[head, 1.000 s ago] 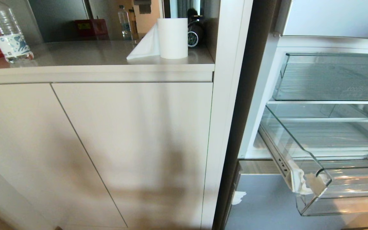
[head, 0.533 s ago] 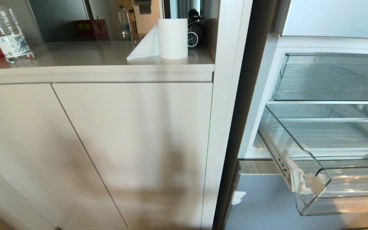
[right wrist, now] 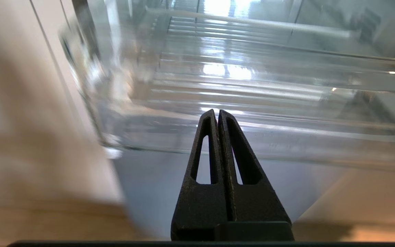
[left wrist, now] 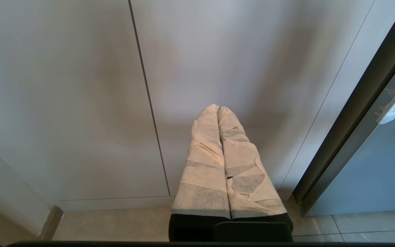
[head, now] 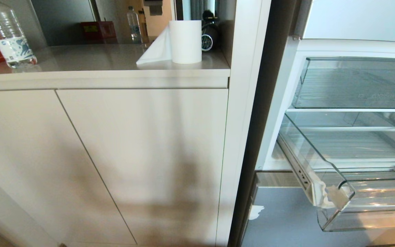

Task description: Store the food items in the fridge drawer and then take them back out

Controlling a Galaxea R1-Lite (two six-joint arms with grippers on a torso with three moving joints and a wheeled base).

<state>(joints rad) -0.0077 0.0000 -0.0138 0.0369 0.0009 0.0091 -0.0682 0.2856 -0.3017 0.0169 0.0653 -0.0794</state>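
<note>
The fridge drawer (head: 334, 197), a deep clear bin with a curled front lip, a metal side rail and whitish tape on its front corner, stands pulled out at the right of the head view, with nothing showing inside it. The right wrist view shows the same drawer (right wrist: 252, 85) blurred, above and beyond my right gripper (right wrist: 217, 112), whose black fingers are shut on nothing. My left gripper (left wrist: 217, 107), its fingers wrapped in pale tape, is shut and hangs low before the cabinet door. The food items are out of view. Neither arm appears in the head view.
A second clear bin (head: 355, 82) sits above the drawer inside the open fridge. A beige cabinet (head: 142, 154) fills the left; its counter holds a paper towel roll (head: 184, 41) and a water bottle (head: 7, 34). Grey lower fridge front (head: 286, 219) below the drawer.
The head view is almost unchanged; only a slight shift of the picture. Neither arm shows in it at any of these moments.
</note>
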